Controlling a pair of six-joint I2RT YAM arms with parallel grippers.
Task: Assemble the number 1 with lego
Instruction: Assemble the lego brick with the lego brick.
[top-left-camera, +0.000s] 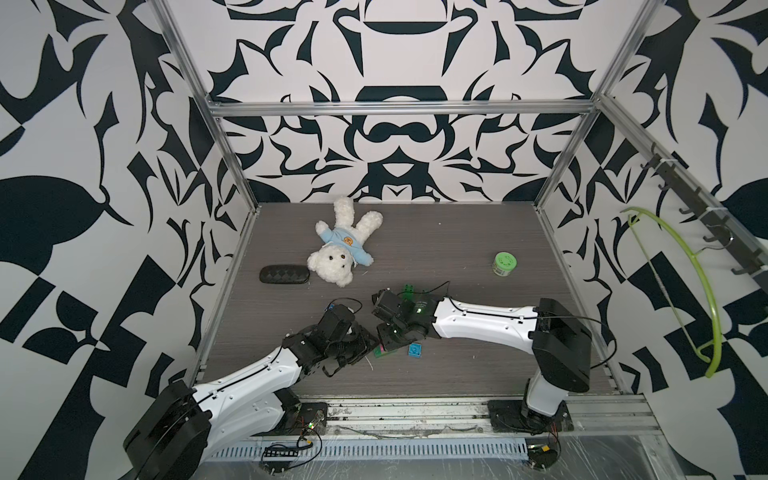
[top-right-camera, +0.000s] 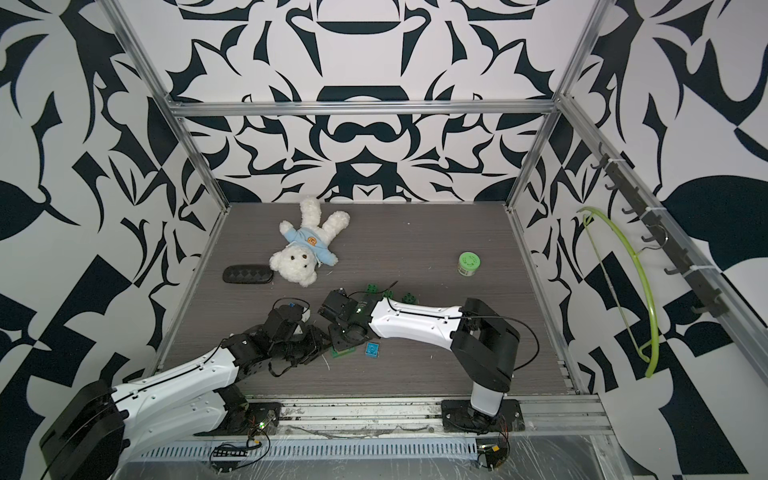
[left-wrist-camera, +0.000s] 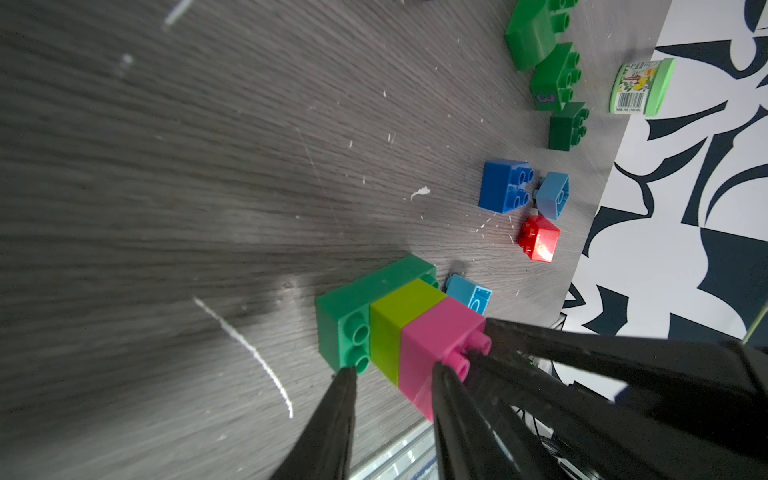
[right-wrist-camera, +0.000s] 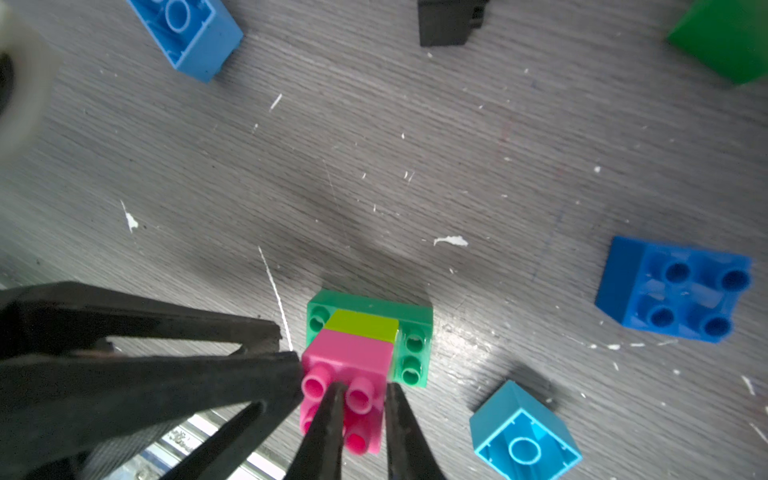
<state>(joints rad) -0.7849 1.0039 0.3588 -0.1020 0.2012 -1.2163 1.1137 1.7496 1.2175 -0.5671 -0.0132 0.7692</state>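
Right claw pinching the pink brick topping the lego stack, left claw crowding in.

Right claw's jaws are sitting almost shut, one finger between the pink studs, one on its side. Pink is riding on a lime brick over a green base brick. Left claw's jaws are straddling the stack, part open, and I can't tell if they're gripping. Just beside the right claw a light blue brick is lying tipped. Farther out a blue brick, red brick and green bricks are lying, and beyond them the jar and teddy bear.
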